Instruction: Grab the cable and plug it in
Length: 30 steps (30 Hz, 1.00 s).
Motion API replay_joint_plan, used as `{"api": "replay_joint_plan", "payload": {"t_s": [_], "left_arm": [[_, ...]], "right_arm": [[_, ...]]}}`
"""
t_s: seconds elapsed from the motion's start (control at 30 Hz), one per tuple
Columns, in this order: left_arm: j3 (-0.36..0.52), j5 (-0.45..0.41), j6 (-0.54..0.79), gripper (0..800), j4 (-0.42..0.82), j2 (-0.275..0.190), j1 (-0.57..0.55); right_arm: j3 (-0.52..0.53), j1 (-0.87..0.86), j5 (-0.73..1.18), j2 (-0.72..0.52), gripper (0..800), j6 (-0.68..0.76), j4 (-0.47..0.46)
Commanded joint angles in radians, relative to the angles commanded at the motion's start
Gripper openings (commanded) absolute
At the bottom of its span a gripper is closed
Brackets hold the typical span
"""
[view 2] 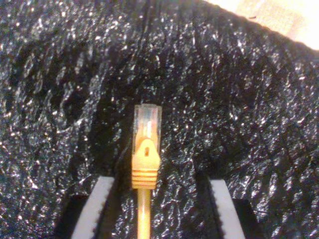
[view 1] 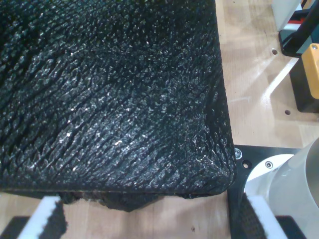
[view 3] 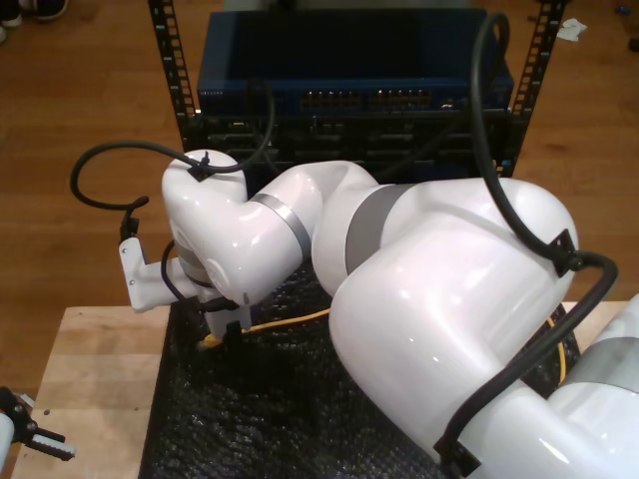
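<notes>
In the first wrist view, the white, black-padded fingers (view 1: 47, 211) of my first end effector (view 1: 149, 219) stand wide apart with nothing between them, above the near edge of a black, crinkled, glossy foam mat (view 1: 109, 94) that lies on the pale wooden counter (view 1: 249, 74). Beside the mat's corner sits a black base plate carrying a white arm base (view 1: 279, 169).

In the second wrist view, my second end effector (view 2: 157, 211) hovers over the same black mat (view 2: 239, 99). The long thin orange-yellow network cable (view 2: 144, 209) runs up between the two toothed white fingers (view 2: 94, 204), ending in an orange strain-relief boot and a small clear plastic plug (view 2: 147, 122) that lies on the mat. Both fingers stand off from the cable with dark gaps on either side, so the end effector is open around it, not gripping.

In the exterior view, a large white arm reaches from the exterior view's right across the mat (view 3: 230, 419), its end effector (view 3: 222, 334) lowered at the cable's (view 3: 290, 321) end near the mat's far edge, so this is my second arm. The cable trails toward the exterior view's right under the arm. Behind stands a blue rack-mounted network switch (view 3: 349, 75) with rows of ports.
</notes>
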Motion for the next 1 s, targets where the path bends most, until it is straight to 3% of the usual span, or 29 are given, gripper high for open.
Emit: {"api": "replay_joint_plan", "payload": {"t_s": [0.23, 0.67, 1.0], "left_arm": [[0.0, 0.0, 0.0, 800, 0.0, 0.0, 0.0], [0.0, 0.0, 0.0, 800, 0.0, 0.0, 0.0], [0.0, 0.0, 0.0, 800, 0.0, 0.0, 0.0]], "right_arm": [[-0.009, 0.0, 0.0, 0.009, 376, 0.0, -0.002], [-0.008, 0.015, -0.002, 0.011, 231, 0.003, -0.02], [-0.008, 0.02, -0.002, 0.011, 227, 0.003, -0.025]]}}
